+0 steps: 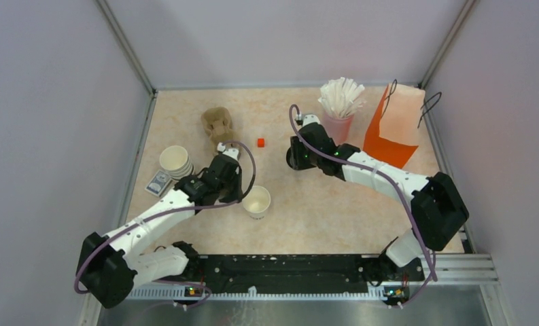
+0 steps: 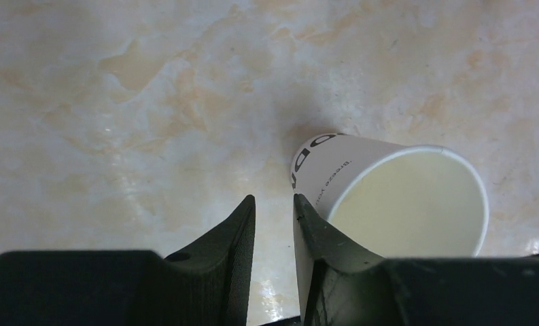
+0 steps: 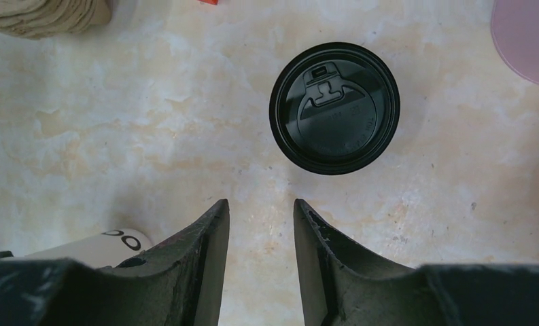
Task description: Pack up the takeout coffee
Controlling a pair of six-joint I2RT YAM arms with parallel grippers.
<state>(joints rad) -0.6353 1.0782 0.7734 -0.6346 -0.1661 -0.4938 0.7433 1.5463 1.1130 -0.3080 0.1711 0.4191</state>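
Observation:
A lidless paper cup (image 1: 257, 202), cream inside and white outside with black lettering, stands upright on the table. It shows in the left wrist view (image 2: 402, 197), just right of my left gripper (image 2: 274, 200), whose jaws are a narrow gap apart and hold nothing. That gripper (image 1: 234, 189) hovers just left of the cup. A round black lid (image 3: 334, 107) lies ahead of my right gripper (image 3: 261, 204), which is open and empty; no cup wall shows under the lid. In the top view the right gripper (image 1: 295, 157) partly covers the lid. The orange bag (image 1: 392, 125) stands at the back right.
A pink cup of white straws (image 1: 339, 112) stands beside the bag. A stack of lidless cups (image 1: 176, 161) and a small packet (image 1: 159, 182) are at the left. A brown paper bundle (image 1: 217, 124) and a small red block (image 1: 260, 142) lie at mid-back.

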